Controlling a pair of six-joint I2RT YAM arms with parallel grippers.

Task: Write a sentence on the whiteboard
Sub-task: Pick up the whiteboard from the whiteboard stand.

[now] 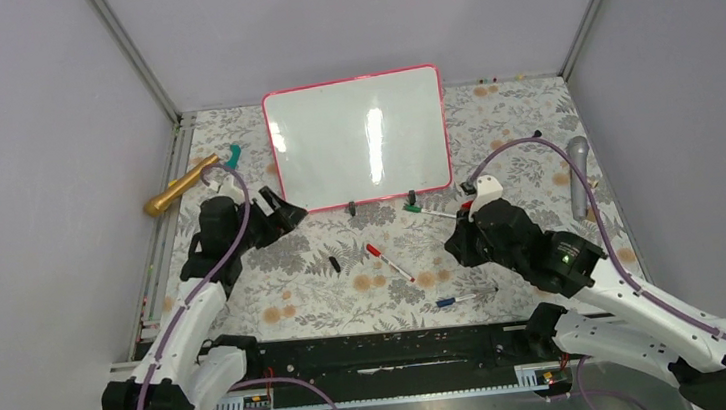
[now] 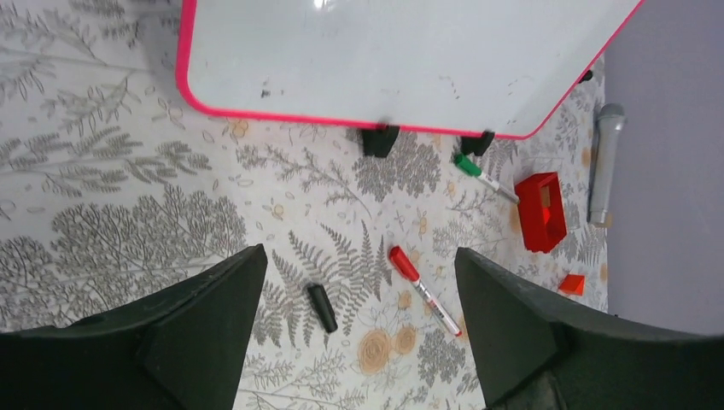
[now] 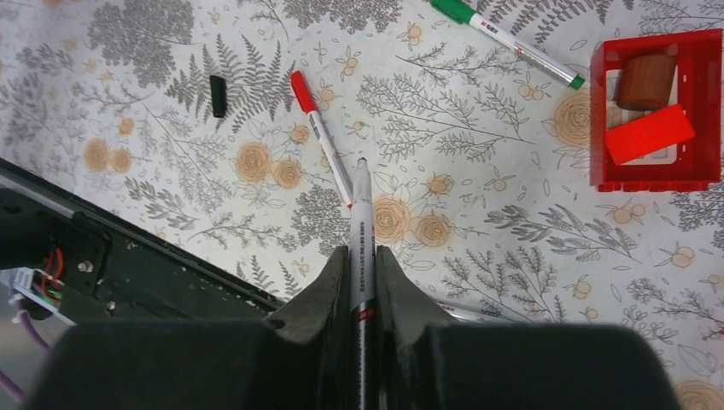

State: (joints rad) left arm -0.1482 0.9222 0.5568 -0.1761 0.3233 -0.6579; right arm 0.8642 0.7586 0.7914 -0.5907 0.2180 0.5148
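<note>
I am pinching the marker (image 3: 360, 205) tight in my right claw (image 3: 363, 254), its length lying in line with the claw, bare tip pointing ahead (ready for writing, I judge); my left claw (image 2: 360, 256) is gaping, holding nothing. The whiteboard (image 1: 358, 140) is sitting at the far end of the table (image 1: 298, 302), long side running left to right, bearing no sentence.

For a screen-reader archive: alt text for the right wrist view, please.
The right end effector is shut on a white marker above a floral tablecloth. Beyond lie a red marker, a black cap, a green marker and a red box of blocks.
</note>
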